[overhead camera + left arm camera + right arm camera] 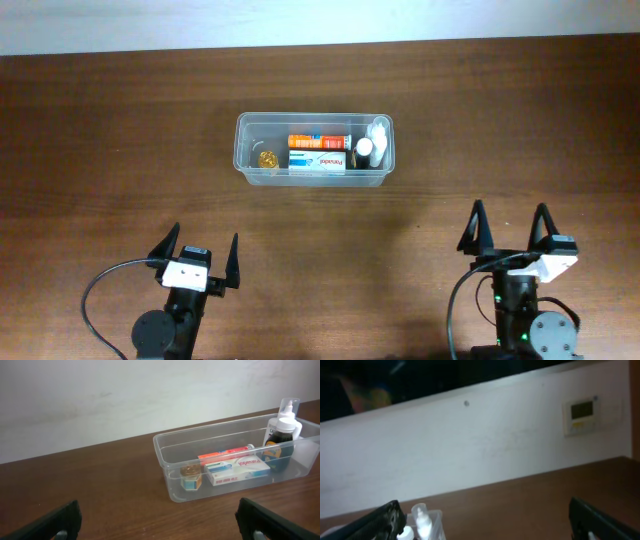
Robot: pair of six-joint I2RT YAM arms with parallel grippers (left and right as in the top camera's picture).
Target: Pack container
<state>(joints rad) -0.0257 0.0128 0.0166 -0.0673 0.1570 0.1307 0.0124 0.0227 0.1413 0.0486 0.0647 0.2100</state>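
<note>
Container [256, 135] sits upper center of overhead view, well apart from both grippers: left gripper [205, 240] bottom left, right gripper [510, 212] bottom right, both w/ fingers spread wide.

**Overhead view.** Looks straight down from high above the table [100, 150]. The wall [300, 20] forms a strip along the top edge. The left gripper [205, 235] and right gripper [510, 207] sit at the bottom edge, and the container [250, 140] is upper centre.

**Left wrist view.** Low and close to the tabletop, facing forward toward the wall. Its own fingers [55, 522] frame the lower corners, and the container lies near, right of centre.

**Right wrist view.** Pitched higher, showing mostly wall, with a wall panel [582, 415] upper right.

**Shared field.** All three views include the container. The right wrist view shows only its end with the bottles [422, 520], at lower left.
</note>
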